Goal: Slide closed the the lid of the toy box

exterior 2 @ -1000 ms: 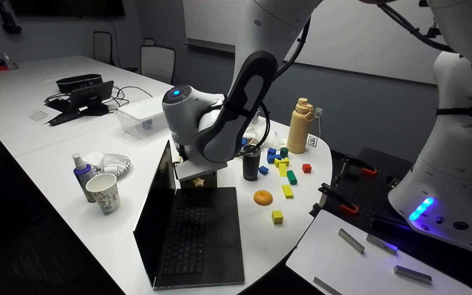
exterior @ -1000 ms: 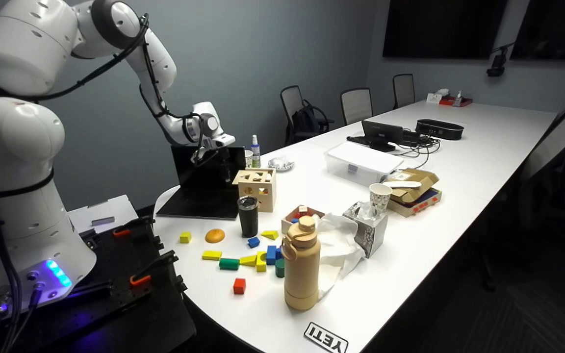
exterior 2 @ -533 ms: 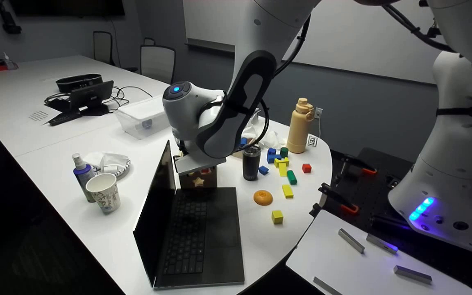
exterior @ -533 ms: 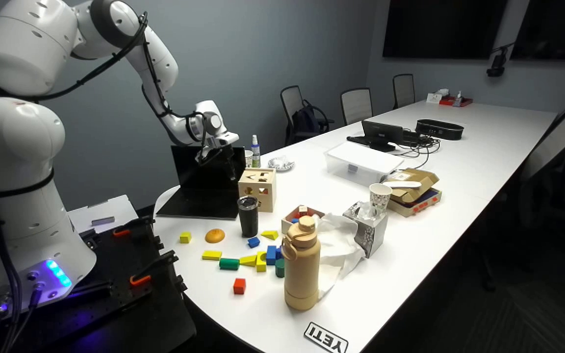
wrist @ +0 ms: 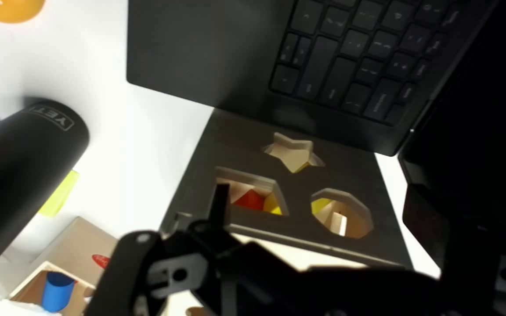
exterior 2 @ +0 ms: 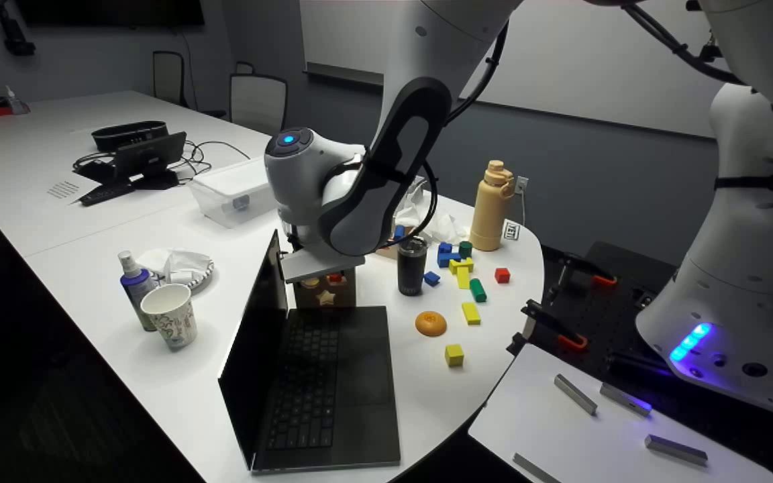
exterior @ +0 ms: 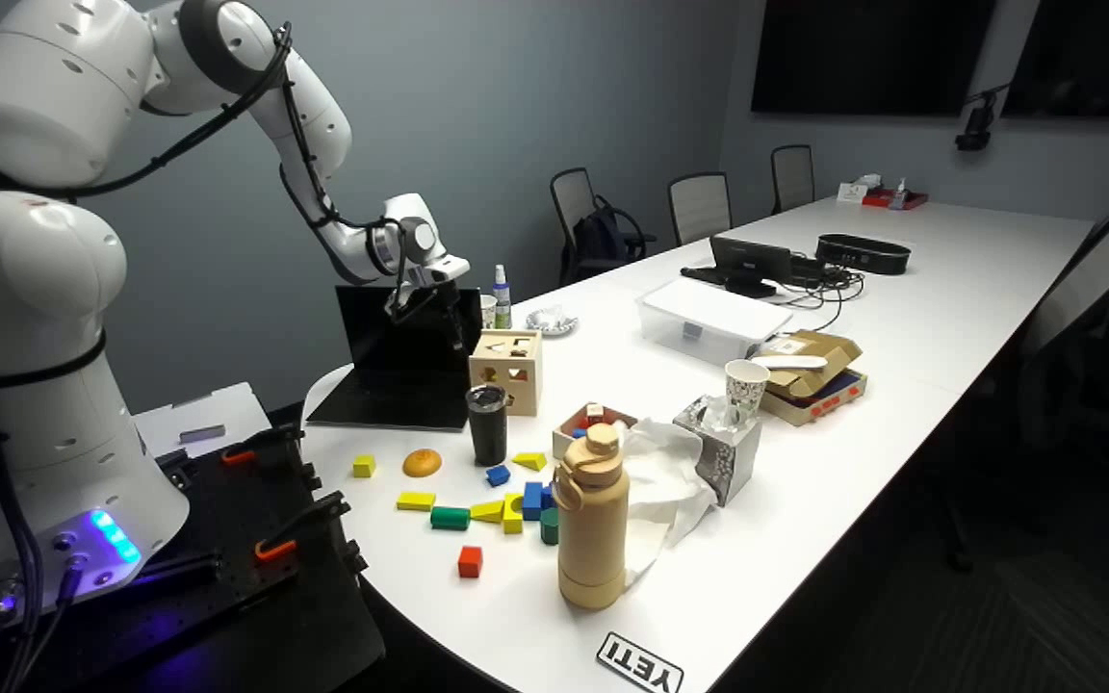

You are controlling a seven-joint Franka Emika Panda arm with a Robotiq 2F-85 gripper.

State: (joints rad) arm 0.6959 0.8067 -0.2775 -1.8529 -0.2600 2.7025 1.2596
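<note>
Flat pale-wood lid (exterior: 507,342): flush atop cubic pale-wood toy box (exterior: 502,386)
Tool (wrist: 319,193): spread wide, holding nothing, near toy box

The toy box (exterior: 502,376), pale wood with shapes cut through its sides, stands upright on the white table (exterior: 805,467), at eight o'clock from the middle of both exterior views. Its lid (exterior: 507,346) — a flat, pierced wooden panel — lies level on top, edges seemingly flush. The wrist view shows a shadowed side, star hole at twelve o'clock.
</note>
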